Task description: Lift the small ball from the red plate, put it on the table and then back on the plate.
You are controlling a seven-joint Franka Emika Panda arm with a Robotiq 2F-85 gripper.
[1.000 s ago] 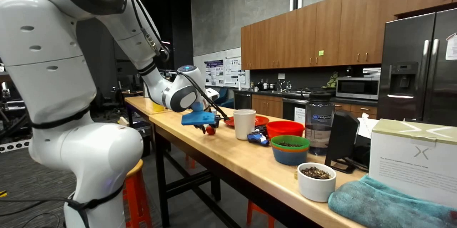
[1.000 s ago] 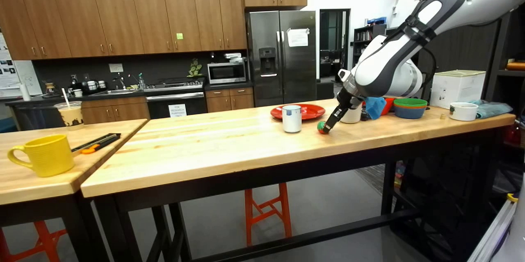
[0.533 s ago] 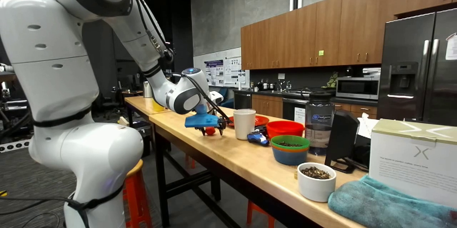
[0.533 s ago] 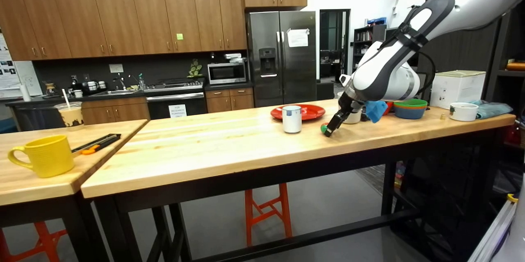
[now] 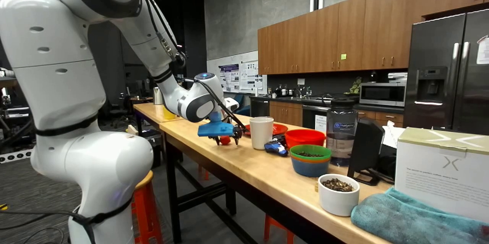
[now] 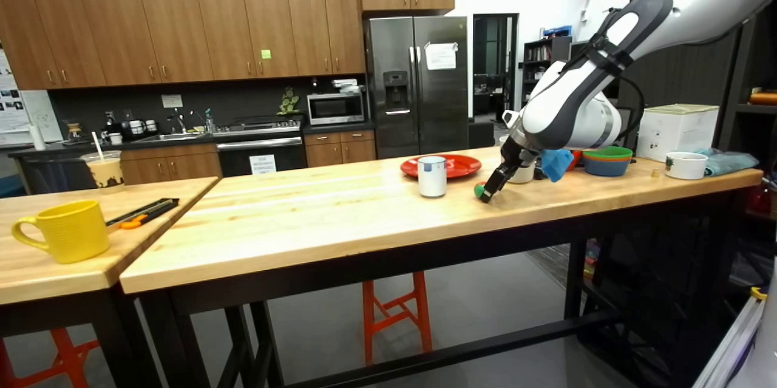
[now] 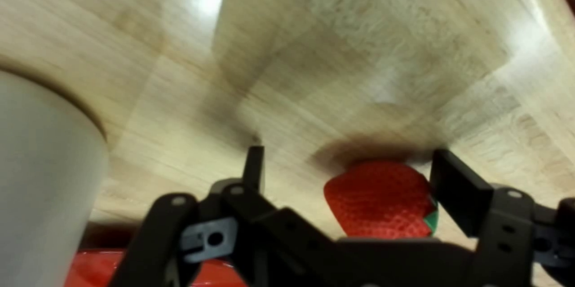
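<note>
On the light wooden workbench (image 6: 303,206), apart from the red plate (image 6: 464,166), a toy strawberry (image 7: 382,201) is seen, taken as the task's ball. Gripper (image 7: 350,161) is spread wide with the toy strawberry between its jaws, closer to one; no grip is seen, light contact can't be ruled out. Removal from plate and placing on table judged done; regrasp and return to the red plate judged left. Workbench top is made up of pale strips, glare-spotted. A white mug (image 6: 432,178) is set near the red plate; stacked bowls (image 5: 310,166) are seen farther along. Kitchen area behind: wood cabinets (image 6: 188,17), metallic refrigerator (image 6: 394,127), microwave (image 6: 335,108).
</note>
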